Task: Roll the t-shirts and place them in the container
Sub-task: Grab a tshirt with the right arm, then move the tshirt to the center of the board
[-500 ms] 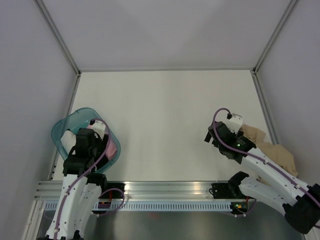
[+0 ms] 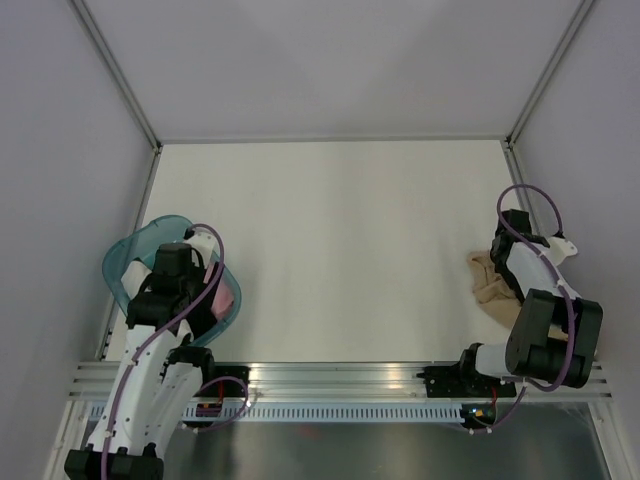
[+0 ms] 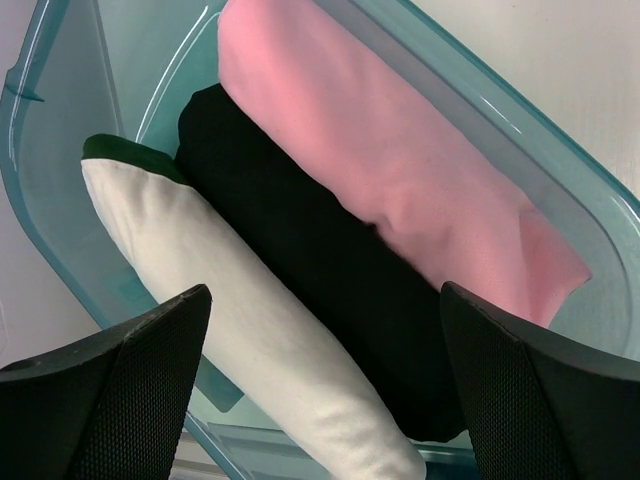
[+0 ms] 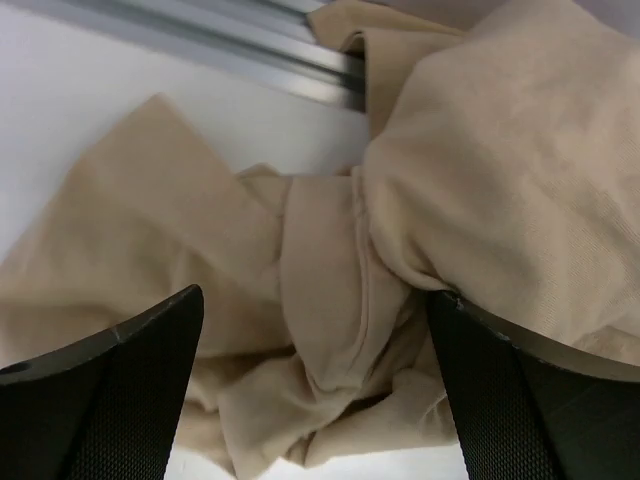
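Observation:
A crumpled tan t-shirt (image 4: 330, 270) lies in a heap at the table's right edge (image 2: 490, 282). My right gripper (image 4: 320, 400) hangs just above it, open, one finger on each side of a thick fold and nothing pinched. In the left wrist view a pink rolled t-shirt (image 3: 400, 170) and a white rolled one (image 3: 230, 300) lie side by side in a teal basket (image 3: 60, 200), with a black roll (image 3: 300, 240) between them. My left gripper (image 3: 325, 400) hovers open over these rolls, holding nothing.
The teal basket (image 2: 125, 262) stands at the table's near left, mostly under the left arm. An aluminium rail (image 4: 250, 50) runs along the table edge just beyond the tan shirt. White enclosure walls stand close on both sides.
The right arm has swung right and folded back, so its gripper now points down at the tan shirt. The left arm has shifted slightly over the basket.

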